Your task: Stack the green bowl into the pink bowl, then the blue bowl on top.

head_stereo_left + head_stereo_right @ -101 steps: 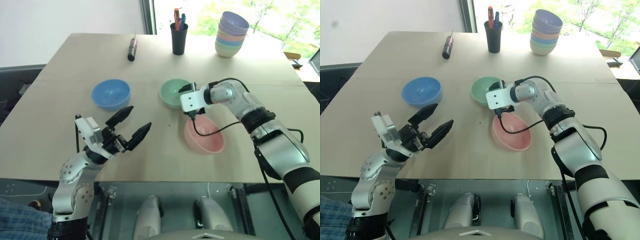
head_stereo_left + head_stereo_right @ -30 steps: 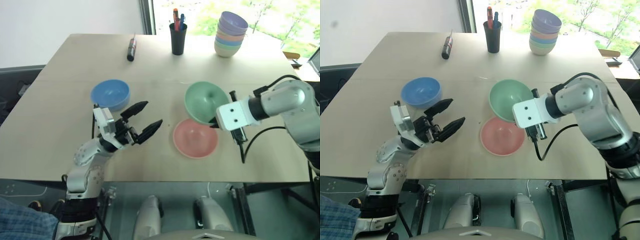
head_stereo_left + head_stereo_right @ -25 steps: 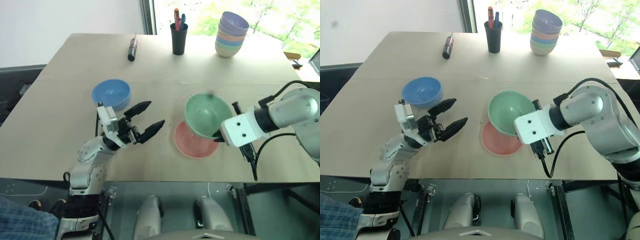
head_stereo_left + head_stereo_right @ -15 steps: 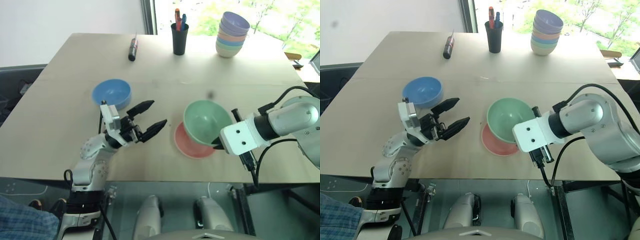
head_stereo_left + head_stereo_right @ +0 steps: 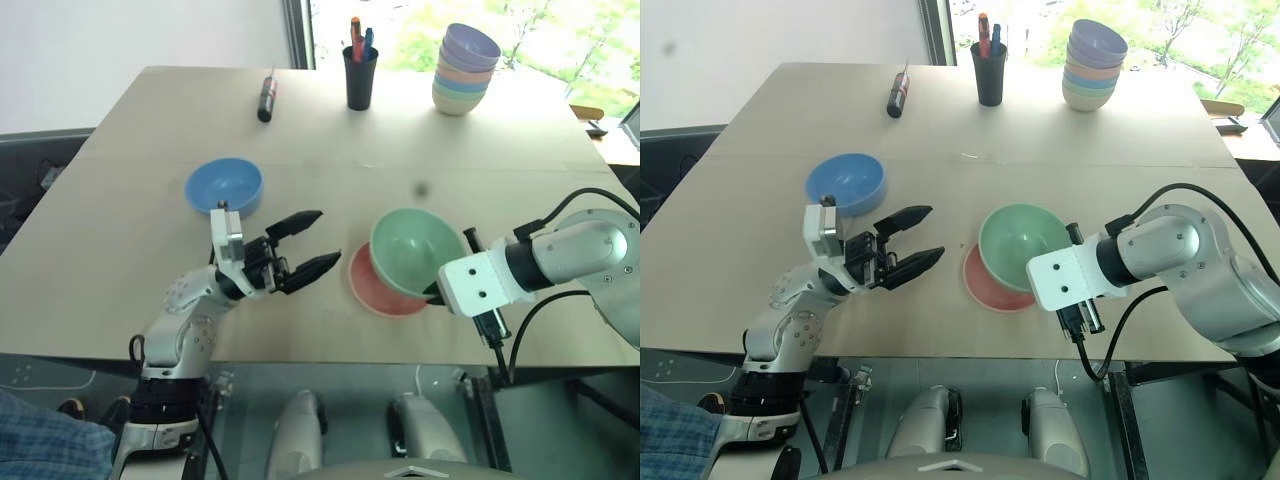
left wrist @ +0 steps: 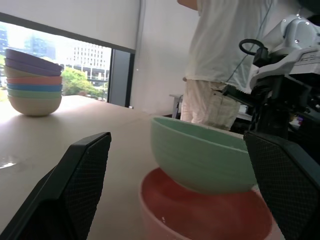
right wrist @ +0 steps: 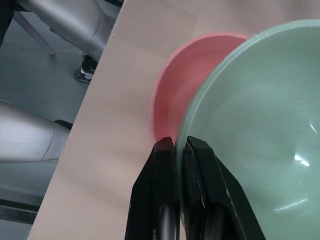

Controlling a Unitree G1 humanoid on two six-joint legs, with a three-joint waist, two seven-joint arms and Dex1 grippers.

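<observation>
The right gripper (image 7: 181, 146) pinches the green bowl's (image 7: 260, 110) rim, over the pink bowl (image 7: 185, 90)

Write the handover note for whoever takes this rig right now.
Right pincer: shut on the green bowl's rim, holding it tilted, partly in the pink bowl, not seated.
Left pincer: open, empty, beside the pink bowl.
Blue bowl: alone on the table, far side of the left pincer.
Done: green bowl picked up, brought to pink.
Left: seat and release green, then stack blue on top.
</observation>
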